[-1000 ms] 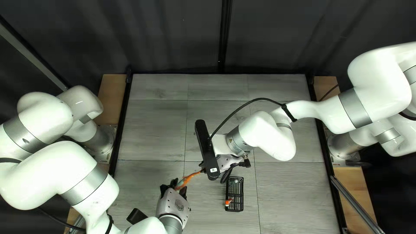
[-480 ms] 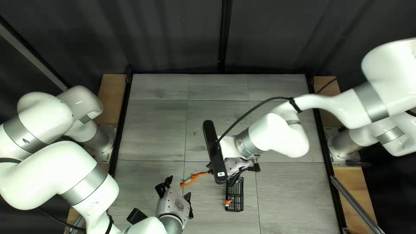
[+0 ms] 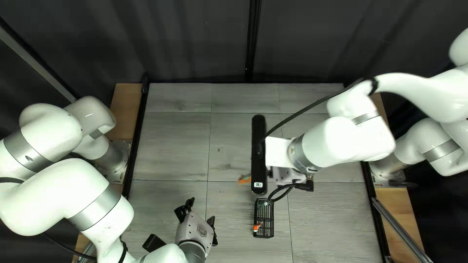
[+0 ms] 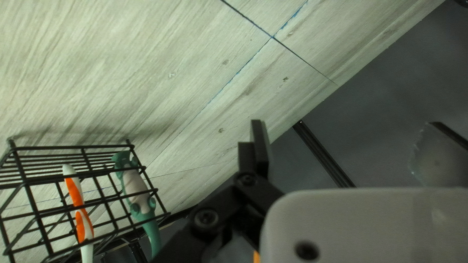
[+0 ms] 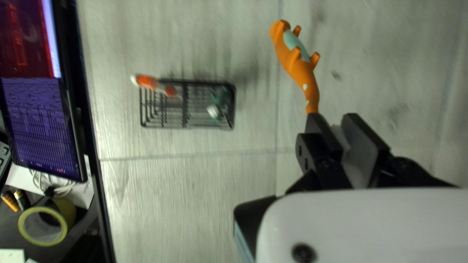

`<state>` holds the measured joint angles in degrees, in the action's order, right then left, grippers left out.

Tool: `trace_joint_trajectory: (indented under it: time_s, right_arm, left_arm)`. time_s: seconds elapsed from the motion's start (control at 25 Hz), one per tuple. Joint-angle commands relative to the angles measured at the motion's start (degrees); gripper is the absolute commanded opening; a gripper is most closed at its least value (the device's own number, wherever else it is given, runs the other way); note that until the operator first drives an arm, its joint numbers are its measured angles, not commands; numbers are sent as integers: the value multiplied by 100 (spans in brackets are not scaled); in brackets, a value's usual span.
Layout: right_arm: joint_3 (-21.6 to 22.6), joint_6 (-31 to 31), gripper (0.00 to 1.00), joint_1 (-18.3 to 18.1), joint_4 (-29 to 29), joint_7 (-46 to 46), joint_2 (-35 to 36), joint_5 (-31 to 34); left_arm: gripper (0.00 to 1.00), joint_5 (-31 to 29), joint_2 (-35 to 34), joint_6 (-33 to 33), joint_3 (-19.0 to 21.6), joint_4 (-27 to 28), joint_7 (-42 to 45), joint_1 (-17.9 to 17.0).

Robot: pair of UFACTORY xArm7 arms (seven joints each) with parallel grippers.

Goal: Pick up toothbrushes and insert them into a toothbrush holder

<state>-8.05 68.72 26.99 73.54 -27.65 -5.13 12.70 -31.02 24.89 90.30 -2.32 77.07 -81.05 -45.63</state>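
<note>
Black wire toothbrush holder (image 3: 263,219), nearest, containing one orange-and-white toothbrush (image 4: 80,209) and one green toothbrush (image 4: 136,187). Left gripper (image 3: 201,210), beside it: fingers spread, holding nothing. Right gripper (image 5: 335,121), farther off: fingers pinching the slender end of an orange animal-shaped toothbrush (image 5: 300,73), its body jutting clear of the table. Handling, as judged: light, stiff, probably smooth plastic, not fragile; bulky body liable to pivot. Best hold: firmly at that narrow end, leaving the knobbly body free for the slot

A pale wood-grained table (image 3: 170,146) is backed at the far side by a dark curtain (image 3: 195,39); a lit screen (image 5: 34,122) is placed past its near edge.
</note>
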Motion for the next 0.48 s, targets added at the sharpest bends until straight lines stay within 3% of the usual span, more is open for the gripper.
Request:
trace_joint_trajectory:
  time_s: [0.04,0.2,0.32,0.48]
  right_arm:
    - [151,1073,2,114,883,-274,301,-186]
    - [288,1420,2,244,1015,-562,384,-340]
    - [406,1411,2,351,774,-802,234,-366]
    - [565,1414,2,478,420,-1129,-98,-341]
  left_arm:
    - [100,0,0,0,0,0,0,0]
    - [100,146,-121,-46,-27,-57,62,73]
    - [100,305,-520,-114,-162,-185,-182,339]
    - [100,486,-632,25,-476,131,-547,801]
